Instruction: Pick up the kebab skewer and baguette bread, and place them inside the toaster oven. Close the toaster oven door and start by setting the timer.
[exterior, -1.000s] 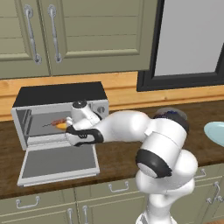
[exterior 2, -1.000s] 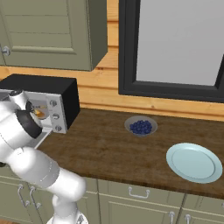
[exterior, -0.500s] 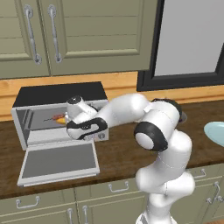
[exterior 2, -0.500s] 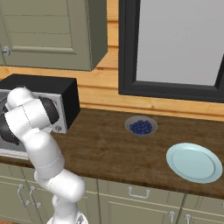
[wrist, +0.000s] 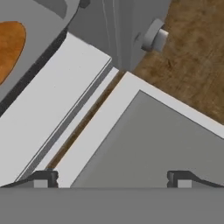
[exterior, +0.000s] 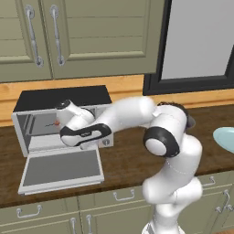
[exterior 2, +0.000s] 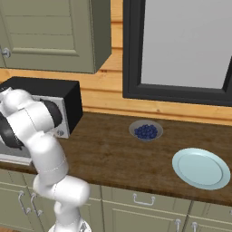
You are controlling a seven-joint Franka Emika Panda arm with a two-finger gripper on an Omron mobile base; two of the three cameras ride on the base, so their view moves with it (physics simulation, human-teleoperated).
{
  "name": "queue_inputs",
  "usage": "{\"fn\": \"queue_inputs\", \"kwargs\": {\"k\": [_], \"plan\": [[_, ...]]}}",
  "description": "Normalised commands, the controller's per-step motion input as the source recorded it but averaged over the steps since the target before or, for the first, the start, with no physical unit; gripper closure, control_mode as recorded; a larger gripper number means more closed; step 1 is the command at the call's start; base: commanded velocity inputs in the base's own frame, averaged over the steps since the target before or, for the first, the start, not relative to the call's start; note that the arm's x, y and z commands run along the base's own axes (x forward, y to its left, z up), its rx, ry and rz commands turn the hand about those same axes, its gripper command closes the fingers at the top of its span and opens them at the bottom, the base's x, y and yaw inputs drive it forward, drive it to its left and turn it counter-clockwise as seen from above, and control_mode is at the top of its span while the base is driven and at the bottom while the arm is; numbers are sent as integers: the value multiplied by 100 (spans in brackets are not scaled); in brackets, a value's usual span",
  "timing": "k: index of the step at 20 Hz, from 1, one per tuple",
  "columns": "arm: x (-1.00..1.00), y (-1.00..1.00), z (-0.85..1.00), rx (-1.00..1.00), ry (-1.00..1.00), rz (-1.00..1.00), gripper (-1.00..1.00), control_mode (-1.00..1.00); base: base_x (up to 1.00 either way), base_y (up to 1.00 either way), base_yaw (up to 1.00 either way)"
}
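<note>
The toaster oven (exterior: 61,98) stands at the counter's left end, and the toaster oven door (exterior: 61,167) lies folded down flat in front of it. In the hand view the baguette bread (wrist: 9,43) rests inside the oven cavity, at the upper left. My gripper (wrist: 112,179) hangs open above the door's hinge edge, its fingertips (wrist: 43,179) wide apart with nothing between them. In the left base view my hand covers the right half of the oven mouth. A thin dark stick with a red chunk, the kebab skewer (exterior: 54,123), shows inside beside the hand. The door's glass (wrist: 170,144) lies below the gripper.
A bowl of blueberries (exterior 2: 146,131) sits mid-counter and a pale blue plate (exterior 2: 201,167) lies at the right. The oven's knobs (wrist: 153,37) face the wooden counter (wrist: 197,57). Cabinets with handles (exterior: 57,34) hang above the oven.
The hand carried the orange loaf into the oven mouth. Now the loaf lies inside, apart from the fingers, and the hand is tilted down over the open door.
</note>
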Motion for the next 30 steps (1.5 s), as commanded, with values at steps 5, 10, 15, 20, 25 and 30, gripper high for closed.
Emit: {"fn": "queue_inputs", "kwargs": {"k": [5,10,15,20,25,30], "plan": [[-100,-21,0,0,0,3,-100,-100,0,0,0],[-100,-36,0,2,3,11,-100,-100,0,0,0],[-100,-3,0,2,11,22,-100,-100,0,0,0],[-81,9,-9,0,14,24,-100,-100,0,0,0],[-54,13,-29,0,8,28,-100,-100,0,0,0],[2,7,-21,0,9,29,-100,-100,0,0,0]]}}
